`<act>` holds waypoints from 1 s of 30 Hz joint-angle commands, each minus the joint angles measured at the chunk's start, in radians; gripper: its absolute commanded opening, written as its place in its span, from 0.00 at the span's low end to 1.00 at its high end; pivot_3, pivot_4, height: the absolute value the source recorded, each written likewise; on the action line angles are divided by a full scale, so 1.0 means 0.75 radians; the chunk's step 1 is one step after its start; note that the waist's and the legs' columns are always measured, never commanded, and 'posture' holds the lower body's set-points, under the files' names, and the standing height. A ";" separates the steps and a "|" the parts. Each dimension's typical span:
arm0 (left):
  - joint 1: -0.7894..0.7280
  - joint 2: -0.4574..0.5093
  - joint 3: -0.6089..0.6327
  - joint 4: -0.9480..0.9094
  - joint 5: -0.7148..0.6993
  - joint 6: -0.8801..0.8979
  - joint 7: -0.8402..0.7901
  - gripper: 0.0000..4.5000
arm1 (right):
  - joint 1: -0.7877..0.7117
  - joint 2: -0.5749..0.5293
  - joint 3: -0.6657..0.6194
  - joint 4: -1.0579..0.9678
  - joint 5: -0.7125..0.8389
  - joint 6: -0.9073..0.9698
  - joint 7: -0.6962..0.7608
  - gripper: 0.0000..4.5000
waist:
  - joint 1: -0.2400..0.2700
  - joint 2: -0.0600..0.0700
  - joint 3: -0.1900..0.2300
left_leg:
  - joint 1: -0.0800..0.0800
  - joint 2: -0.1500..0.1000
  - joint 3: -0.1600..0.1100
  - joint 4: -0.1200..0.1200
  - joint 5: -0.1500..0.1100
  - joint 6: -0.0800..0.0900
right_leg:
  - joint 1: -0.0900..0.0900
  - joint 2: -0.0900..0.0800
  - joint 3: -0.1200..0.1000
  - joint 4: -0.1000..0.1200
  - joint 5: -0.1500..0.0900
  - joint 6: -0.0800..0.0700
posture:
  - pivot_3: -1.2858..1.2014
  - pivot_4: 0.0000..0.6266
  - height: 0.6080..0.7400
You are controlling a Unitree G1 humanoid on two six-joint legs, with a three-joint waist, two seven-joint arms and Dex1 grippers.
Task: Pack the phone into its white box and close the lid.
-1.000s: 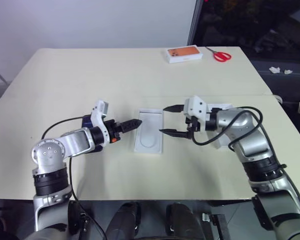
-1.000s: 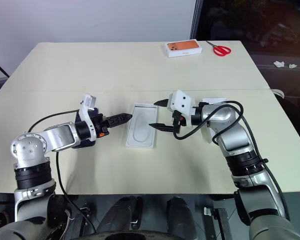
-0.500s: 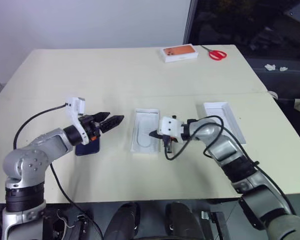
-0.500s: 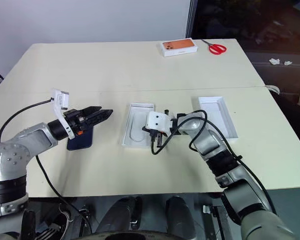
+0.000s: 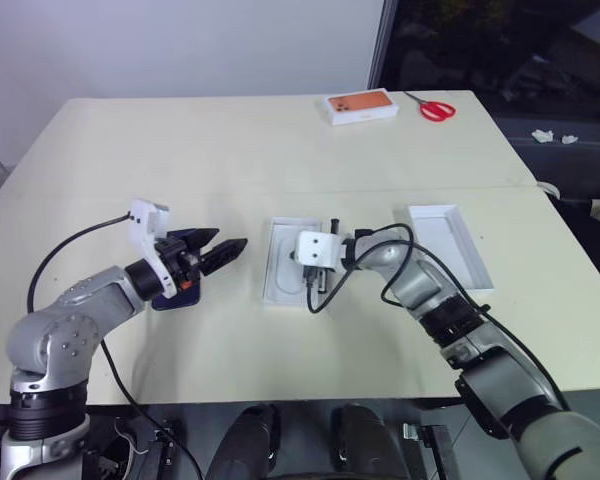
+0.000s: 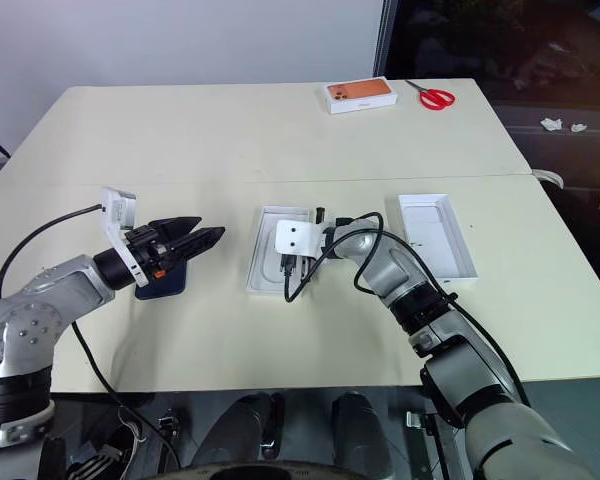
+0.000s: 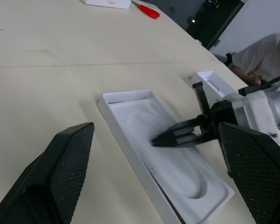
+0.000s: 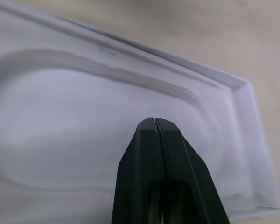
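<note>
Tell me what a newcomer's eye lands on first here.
The right gripper, fingers shut, pokes into the white insert with an oval recess at mid-table. On the robot's left, the open left gripper hovers beside the dark blue phone; far back lie red scissors.

A second ago the right hand (image 6: 286, 268) hung spread wide just to the right of the white insert (image 6: 265, 270); now its fingers are pressed together and it has come down and leftward, its tips low over the insert's oval recess. The left hand (image 6: 202, 239) has drawn back to the left, away from the insert, baring more of the dark blue phone (image 6: 162, 280) beneath it on the counter.
</note>
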 commanded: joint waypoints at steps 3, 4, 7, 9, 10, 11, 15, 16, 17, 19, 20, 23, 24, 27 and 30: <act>-0.001 0.003 0.002 -0.063 0.004 -0.029 0.006 1.00 | -0.028 0.040 0.012 0.086 -0.046 -0.030 -0.033 0.01 | -0.001 0.000 0.000 | 0.000 0.000 0.000 0.000 0.003 -0.004 | 0.000 0.000 0.000 0.000 0.000 0.000 | 0.52 0.24 1.00; 0.003 0.004 -0.003 -0.064 0.007 -0.027 0.006 1.00 | -0.040 0.046 0.008 0.115 -0.057 -0.039 -0.058 0.01 | -0.001 0.000 0.000 | 0.000 0.000 0.000 0.000 0.003 -0.004 | 0.000 0.000 0.000 0.000 0.000 0.000 | 0.52 0.24 1.00; 0.009 0.004 -0.005 -0.065 0.008 -0.027 0.004 1.00 | -0.067 0.056 0.003 0.179 -0.085 -0.071 -0.108 0.01 | -0.002 0.000 0.000 | 0.000 0.000 0.000 0.000 0.003 -0.004 | 0.000 0.000 0.000 0.000 0.000 0.000 | 0.52 0.24 1.00; 0.009 -0.002 -0.007 -0.066 0.001 -0.024 0.005 1.00 | -0.090 0.075 -0.013 0.222 -0.088 -0.073 -0.151 0.01 | -0.003 0.000 0.000 | 0.000 0.000 0.000 0.000 0.003 -0.005 | 0.000 0.000 0.000 0.000 0.000 0.000 | 0.52 0.24 1.00; 0.006 -0.005 -0.010 -0.065 -0.003 -0.019 0.008 1.00 | -0.098 0.079 -0.012 0.238 -0.098 -0.082 -0.172 0.01 | -0.003 0.000 0.000 | 0.000 0.000 0.000 0.000 0.003 -0.005 | 0.000 0.000 0.000 0.000 0.000 0.000 | 0.52 0.24 1.00; 0.004 -0.007 -0.015 -0.064 -0.001 -0.019 0.010 1.00 | -0.102 0.082 -0.009 0.250 -0.105 -0.090 -0.185 0.01 | -0.003 0.000 0.000 | 0.000 0.000 0.000 0.000 0.003 -0.005 | 0.000 0.000 0.000 0.000 0.000 0.000 | 0.52 0.24 1.00; -0.001 -0.010 -0.029 -0.058 0.012 -0.023 0.018 1.00 | -0.111 0.098 -0.011 0.283 -0.117 -0.100 -0.214 0.01 | -0.003 0.000 0.000 | 0.000 0.000 0.000 0.000 0.003 -0.005 | 0.000 0.000 0.000 0.000 0.000 0.000 | 0.52 0.24 1.00; -0.002 -0.011 -0.030 -0.058 0.010 -0.023 0.021 1.00 | -0.115 0.102 -0.012 0.294 -0.121 -0.098 -0.222 0.01 | -0.004 0.000 0.000 | 0.000 0.000 0.000 0.000 0.003 -0.005 | 0.000 0.001 0.000 0.000 0.000 0.000 | 0.52 0.24 1.00; -0.003 -0.014 -0.032 -0.058 0.006 -0.022 0.025 1.00 | -0.119 0.107 -0.013 0.306 -0.127 -0.093 -0.237 0.01 | -0.004 0.000 0.000 | 0.000 0.000 0.000 0.000 0.003 -0.005 | 0.000 0.001 0.000 0.000 0.000 0.000 | 0.52 0.24 1.00; -0.003 -0.017 -0.035 -0.063 0.004 -0.021 0.031 1.00 | -0.126 0.115 -0.016 0.323 -0.135 -0.087 -0.259 0.01 | -0.004 0.000 0.000 | 0.000 0.000 0.000 -0.001 0.003 -0.005 | 0.000 0.001 0.000 0.000 0.000 0.000 | 0.52 0.24 1.00; -0.003 -0.018 -0.035 -0.063 0.002 -0.018 0.034 1.00 | -0.131 0.121 -0.014 0.331 -0.145 -0.086 -0.280 0.01 | -0.004 0.000 0.000 | 0.000 0.000 0.000 -0.001 0.003 -0.005 | 0.000 0.001 0.000 0.000 0.000 0.000 | 0.52 0.24 1.00; -0.002 -0.018 -0.040 -0.066 0.002 -0.017 0.040 1.00 | -0.138 0.140 -0.015 0.341 -0.151 -0.076 -0.303 0.01 | -0.004 0.000 0.000 | 0.000 0.000 0.000 -0.001 0.003 -0.005 | 0.000 0.001 0.000 0.000 0.000 0.000 | 0.52 0.24 1.00; -0.001 -0.019 -0.041 -0.067 0.001 -0.018 0.041 1.00 | -0.137 0.146 -0.018 0.340 -0.155 -0.062 -0.315 0.01 | -0.004 0.000 0.000 | 0.001 0.000 0.000 -0.001 0.003 -0.005 | 0.000 0.001 0.000 0.001 0.000 0.000 | 0.52 0.24 1.00; 0.000 -0.018 -0.043 -0.071 0.003 -0.021 0.046 1.00 | -0.128 0.158 -0.029 0.333 -0.151 -0.025 -0.318 0.01 | -0.005 0.000 0.000 | 0.001 0.000 0.000 -0.001 0.003 -0.006 | 0.000 0.001 0.000 0.001 0.000 0.000 | 0.52 0.24 1.00; -0.002 -0.018 -0.037 -0.073 -0.005 -0.018 0.048 1.00 | -0.098 0.139 -0.015 0.267 -0.134 -0.070 -0.254 0.01 | -0.005 0.000 0.000 | 0.001 0.000 0.000 -0.001 0.003 -0.006 | 0.000 0.001 0.000 0.001 0.000 0.000 | 0.52 0.24 1.00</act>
